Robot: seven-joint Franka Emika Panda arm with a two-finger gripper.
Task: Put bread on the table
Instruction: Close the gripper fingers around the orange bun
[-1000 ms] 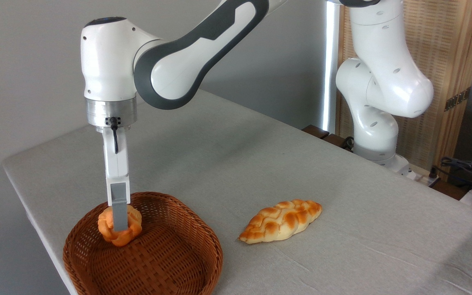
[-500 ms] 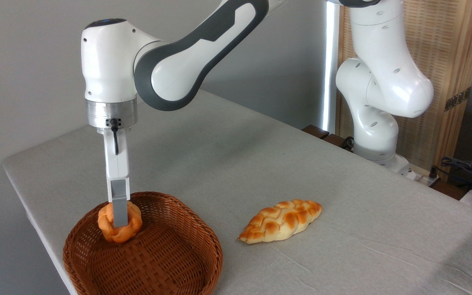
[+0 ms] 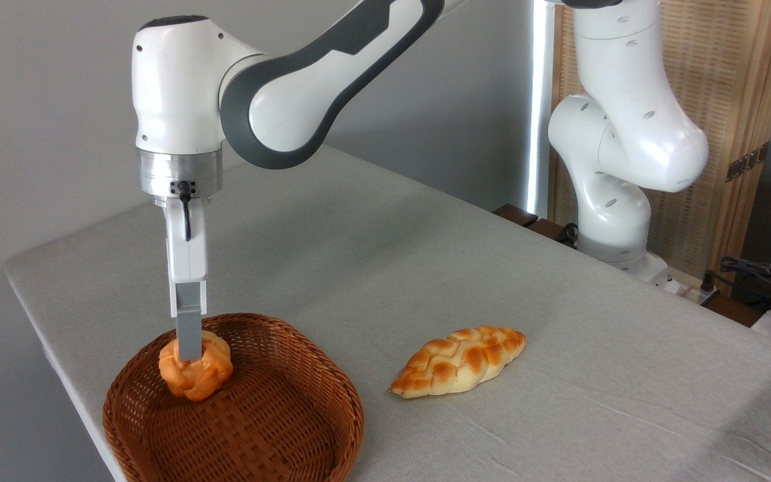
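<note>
The gripper (image 3: 189, 353) is pointing down at a slight tilt and clamping the bread (image 3: 195, 366), its grey finger (image 3: 189, 333) pressing into the top middle of the bun; the second finger is hiding behind the first. The bread is sitting in the back left part of the basket (image 3: 278, 428), and whether it is touching the weave beneath cannot be told. Nothing else is lying in the basket, which is resting near the table's (image 3: 372, 268) front left edge. A braided loaf (image 3: 459, 360) is lying on the cloth to the right, apart from the basket.
</note>
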